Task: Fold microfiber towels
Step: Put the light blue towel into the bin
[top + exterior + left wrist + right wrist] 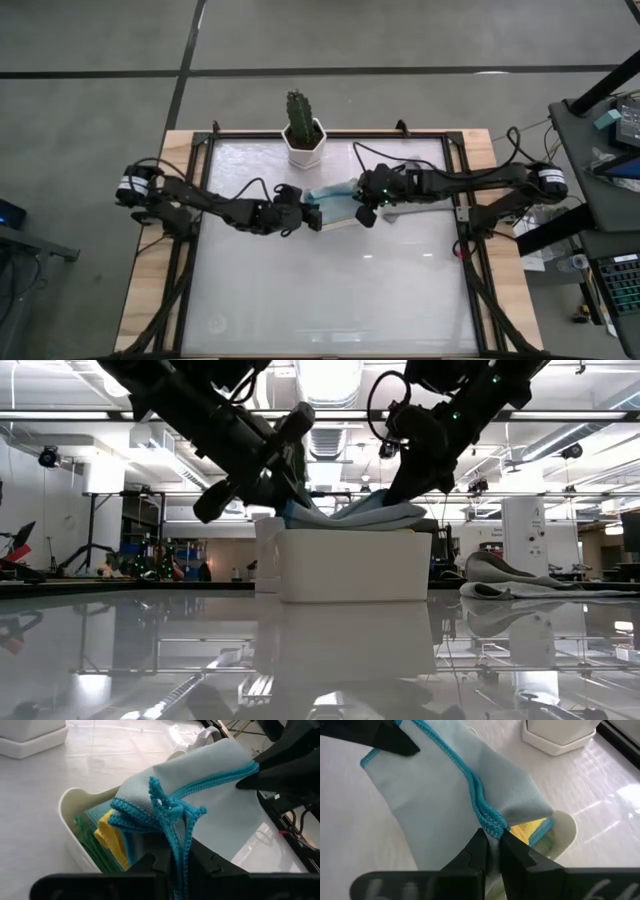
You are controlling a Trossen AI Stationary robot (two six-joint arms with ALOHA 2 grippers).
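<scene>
Left pincer (172,865) and right pincer (492,851) each clamped on the pale teal towel (210,795) over the tray (70,820); uneven release risks it unfolding across the rim.

The teal towel (210,785) is pale with brighter blue stitched edging, the yellow towel (112,837) and green towel (92,845) sit in the white tray (75,820), and the grey towel (520,580) is plain.

**2 dark arms, cabled and banded**

Both arms are matte black with 2 slim, tapered fingers each. The left gripper (312,213) and right gripper (366,213) trail looping black cables. A white band marks each arm's outer joint. A small green light glows on the right wrist.
</scene>
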